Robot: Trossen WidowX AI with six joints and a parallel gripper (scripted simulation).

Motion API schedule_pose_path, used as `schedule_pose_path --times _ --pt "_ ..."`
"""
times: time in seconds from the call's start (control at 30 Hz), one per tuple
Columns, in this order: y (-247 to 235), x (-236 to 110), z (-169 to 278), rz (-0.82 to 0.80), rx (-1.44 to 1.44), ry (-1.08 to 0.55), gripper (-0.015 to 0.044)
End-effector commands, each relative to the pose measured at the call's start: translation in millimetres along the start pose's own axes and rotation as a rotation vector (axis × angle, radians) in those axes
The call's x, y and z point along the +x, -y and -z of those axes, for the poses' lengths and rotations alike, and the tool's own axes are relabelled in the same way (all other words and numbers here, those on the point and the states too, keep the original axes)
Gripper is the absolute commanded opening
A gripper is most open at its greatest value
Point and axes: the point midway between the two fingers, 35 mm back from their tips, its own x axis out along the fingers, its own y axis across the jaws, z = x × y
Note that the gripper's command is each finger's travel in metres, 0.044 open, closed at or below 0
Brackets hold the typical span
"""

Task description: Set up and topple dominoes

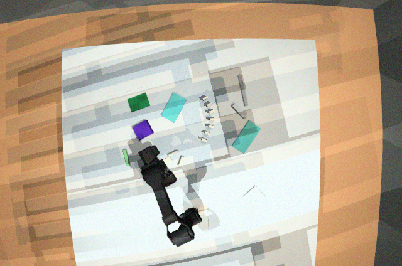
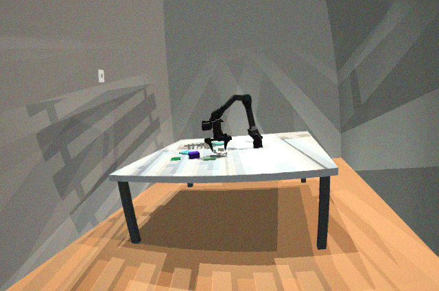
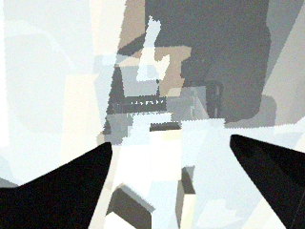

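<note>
A curved row of several small cream dominoes point(image 1: 206, 117) point(image 2: 194, 145) stands on the white table point(image 1: 285, 165) point(image 2: 276, 163). Three loose cream dominoes lie flat near the row's near end: one point(image 1: 173, 152), a second point(image 1: 180, 159), and a third point(image 1: 166, 160) beside the arm. In the wrist view one loose domino point(image 3: 165, 155) lies straight below between the fingers, with two more point(image 3: 186, 200) point(image 3: 130, 206) closer to the camera. My gripper point(image 1: 155, 156) point(image 2: 217, 147) point(image 3: 171, 143) is open wide and empty. It hangs low over these loose dominoes, touching none.
A purple cube point(image 1: 142, 128) point(image 2: 193, 154) sits just beyond the gripper. A thin light green bar point(image 1: 125, 157) lies to its left. A dark green tile point(image 1: 138, 101), two cyan tiles point(image 1: 174, 106) point(image 1: 246, 136) and grey bars point(image 1: 242, 89) point(image 1: 238, 110) lie around the row.
</note>
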Motion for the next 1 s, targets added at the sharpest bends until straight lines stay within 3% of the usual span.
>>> schedule_pose_path --times 0.0,0.4,0.8,0.97 --pt "-2.8 9.0 -0.9 -0.01 -0.005 0.006 0.044" --pt "-3.3 18.1 -0.8 -0.01 -0.005 0.006 0.044" --pt "-3.3 18.1 -0.8 -0.01 -0.005 0.006 0.0125" --pt "-3.3 18.1 -0.8 -0.01 -0.005 0.006 0.0107"
